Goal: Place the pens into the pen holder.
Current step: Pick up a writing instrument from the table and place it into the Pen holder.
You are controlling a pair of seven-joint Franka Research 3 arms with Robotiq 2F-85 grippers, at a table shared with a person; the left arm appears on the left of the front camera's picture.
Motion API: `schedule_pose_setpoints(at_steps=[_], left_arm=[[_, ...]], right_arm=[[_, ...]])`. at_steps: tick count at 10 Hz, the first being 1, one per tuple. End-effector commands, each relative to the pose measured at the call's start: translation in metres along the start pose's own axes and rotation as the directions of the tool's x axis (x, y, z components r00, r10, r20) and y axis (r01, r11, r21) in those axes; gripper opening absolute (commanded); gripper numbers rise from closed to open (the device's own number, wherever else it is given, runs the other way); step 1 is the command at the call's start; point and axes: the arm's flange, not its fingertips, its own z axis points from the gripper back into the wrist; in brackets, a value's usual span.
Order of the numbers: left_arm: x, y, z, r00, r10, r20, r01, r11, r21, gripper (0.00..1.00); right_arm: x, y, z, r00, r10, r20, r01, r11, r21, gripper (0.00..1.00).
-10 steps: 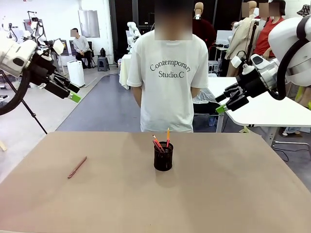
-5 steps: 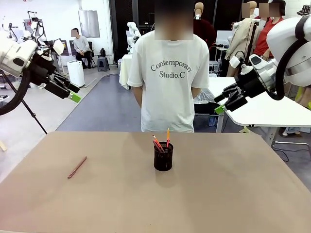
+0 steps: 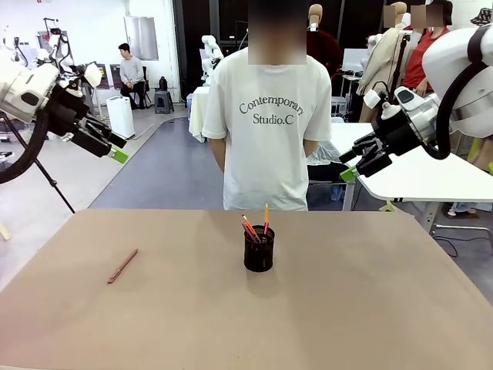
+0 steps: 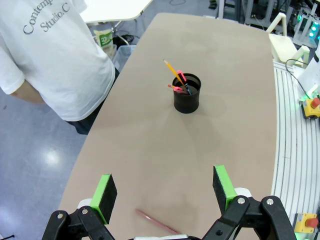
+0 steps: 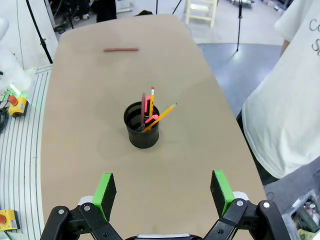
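Change over the last second is almost nil: left end effector (image 4: 165,190) and right end effector (image 5: 162,192) hang wide and empty above the worktop (image 3: 370,308), several pens (image 3: 254,226) stand in the central pen holder (image 3: 259,250), and one pinkish pen (image 3: 122,265) lying well to its left likely remains to be picked.

bright even overhead light, just a soft shadow by the pen holder (image 3: 259,248) on the counter (image 3: 370,293). wrist views warp at the edges, and the loose pen (image 4: 156,223) looks smeared in the left one.
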Motion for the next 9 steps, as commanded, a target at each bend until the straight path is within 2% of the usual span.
schedule_pose_setpoints(at_steps=[1, 9], left_arm=[[0.0001, 0.0, 0.0017, 1.0, -0.001, -0.005, 0.001, 1.0, 0.006, 1.0], [0.0001, 0.0, 0.0017, 1.0, -0.001, -0.005, 0.001, 1.0, 0.006, 1.0]], right_arm=[[0.0024, 0.0007, 0.001, 1.0, 0.007, -0.004, -0.007, 1.0, -0.007, 1.0], [0.0024, 0.0007, 0.001, 1.0, 0.007, -0.004, -0.007, 1.0, -0.007, 1.0]])
